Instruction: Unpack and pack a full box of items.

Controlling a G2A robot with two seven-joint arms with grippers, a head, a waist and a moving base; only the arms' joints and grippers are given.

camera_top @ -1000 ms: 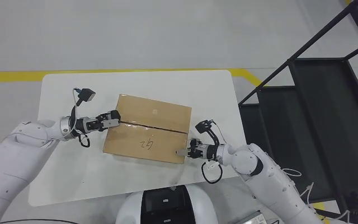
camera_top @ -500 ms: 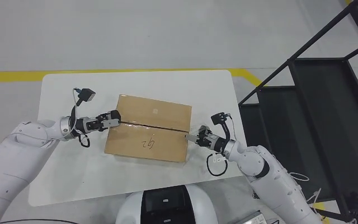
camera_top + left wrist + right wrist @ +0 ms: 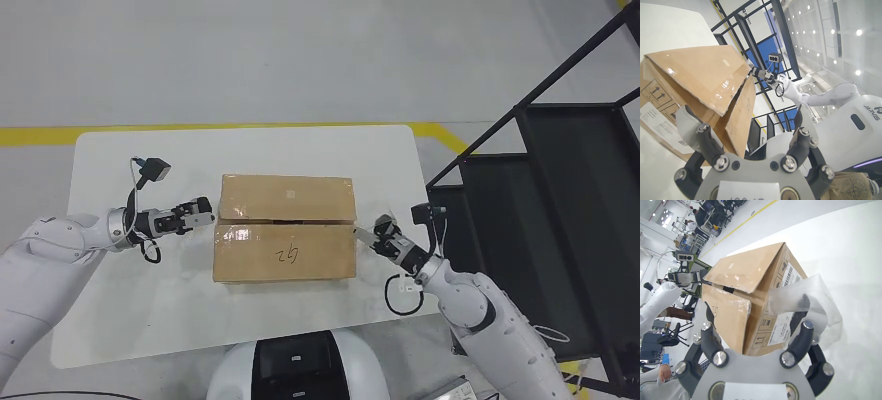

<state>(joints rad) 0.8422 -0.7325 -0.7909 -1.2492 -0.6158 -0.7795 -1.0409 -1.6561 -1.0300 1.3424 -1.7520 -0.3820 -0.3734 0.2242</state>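
Observation:
A taped brown cardboard box (image 3: 285,242) lies square in the middle of the white table (image 3: 120,300), its two top flaps slightly lifted along the centre seam. At the box's left end, level with the seam, my left gripper (image 3: 207,212) stands open; the left wrist view has the box (image 3: 696,75) just ahead of the spread fingers. My right gripper (image 3: 362,232) is open at the box's right end. In the right wrist view the box (image 3: 745,275) has one corner between the fingers, and a strip of clear tape (image 3: 815,298) clings to one finger.
A black metal rack (image 3: 540,200) stands off the table's right side, close to the right arm. Bare table surface lies all around the box. A yellow floor line (image 3: 200,128) runs behind the table's far edge.
The box has turned from a skewed lie to square with the table and shifted right. My right gripper has moved from the box's front corner to its right end. The left arm kept still.

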